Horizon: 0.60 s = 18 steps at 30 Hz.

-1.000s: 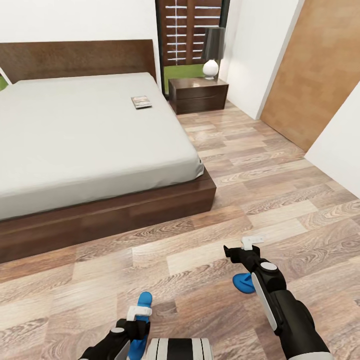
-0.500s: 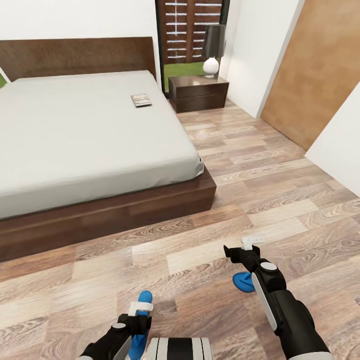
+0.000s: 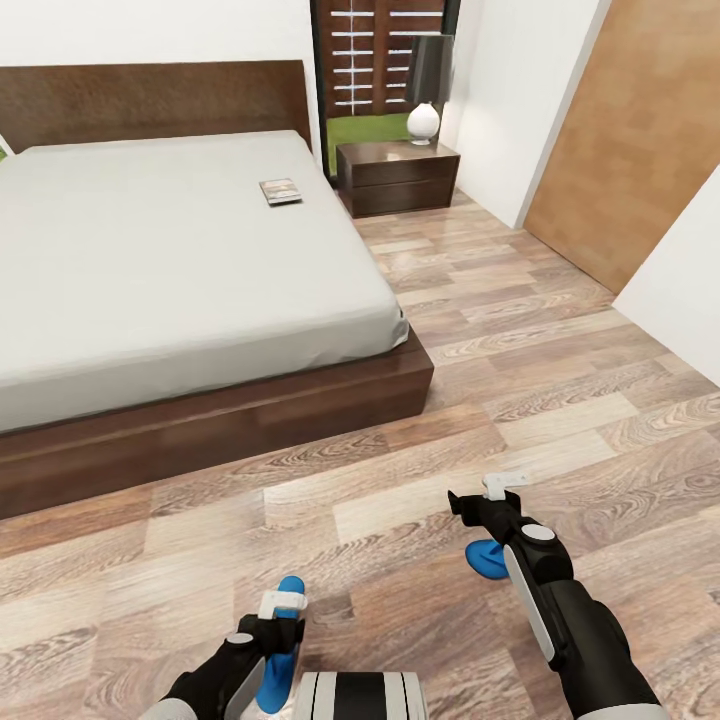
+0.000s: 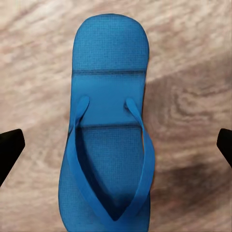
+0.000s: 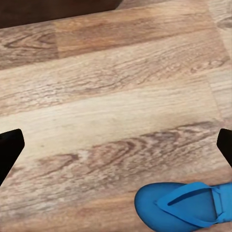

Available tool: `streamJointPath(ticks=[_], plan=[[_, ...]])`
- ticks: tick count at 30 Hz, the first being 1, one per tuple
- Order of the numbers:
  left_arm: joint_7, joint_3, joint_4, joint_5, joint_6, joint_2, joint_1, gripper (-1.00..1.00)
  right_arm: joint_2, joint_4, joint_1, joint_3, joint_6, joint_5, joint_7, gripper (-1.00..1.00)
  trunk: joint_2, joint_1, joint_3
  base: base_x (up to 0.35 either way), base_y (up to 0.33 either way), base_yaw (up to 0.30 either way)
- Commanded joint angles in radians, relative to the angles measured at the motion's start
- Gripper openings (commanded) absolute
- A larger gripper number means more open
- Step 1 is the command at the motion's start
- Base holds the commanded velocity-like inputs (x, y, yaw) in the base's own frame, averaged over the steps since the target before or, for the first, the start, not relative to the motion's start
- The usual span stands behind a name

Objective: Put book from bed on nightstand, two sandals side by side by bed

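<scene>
Sandals [image 3: 283,640]: two; book [image 3: 280,191]: one

The head view looks forward and down from beyond the bed's [image 3: 180,260] foot corner. Both wrist views look straight down, close over the floor [image 5: 121,96] there, each sharing a sandal [image 4: 108,145] with it.

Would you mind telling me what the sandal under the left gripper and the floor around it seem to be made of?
The sandal looks like matte blue foam or rubber: a fine dotted texture on the sole, no shine, thin flexible-looking straps. The floor looks like light brown wood planks or laminate with printed grain, judging by its swirling grain and plank seams.
</scene>
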Motion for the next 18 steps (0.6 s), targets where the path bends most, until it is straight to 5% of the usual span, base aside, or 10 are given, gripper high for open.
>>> streamJointPath(ticks=[1,7,18], plan=[[0.007,-0.009,-0.002,0.009,0.005,0.001,-0.001,1.00,-0.001,-0.001,0.000,0.001,0.005,0.001,0.001,1.00,0.000,0.000,-0.001,0.000,0.000,0.000],[0.006,-0.009,-0.003,0.009,0.005,0.000,-0.003,1.00,-0.001,-0.003,0.000,0.000,0.005,0.001,0.001,1.00,-0.001,0.002,-0.020,0.000,0.000,0.000],[0.004,-0.010,-0.003,0.009,0.005,0.002,-0.004,1.00,-0.001,-0.019,0.000,0.000,0.004,0.000,0.004,1.00,-0.001,0.002,-0.020,0.000,0.000,0.000]])
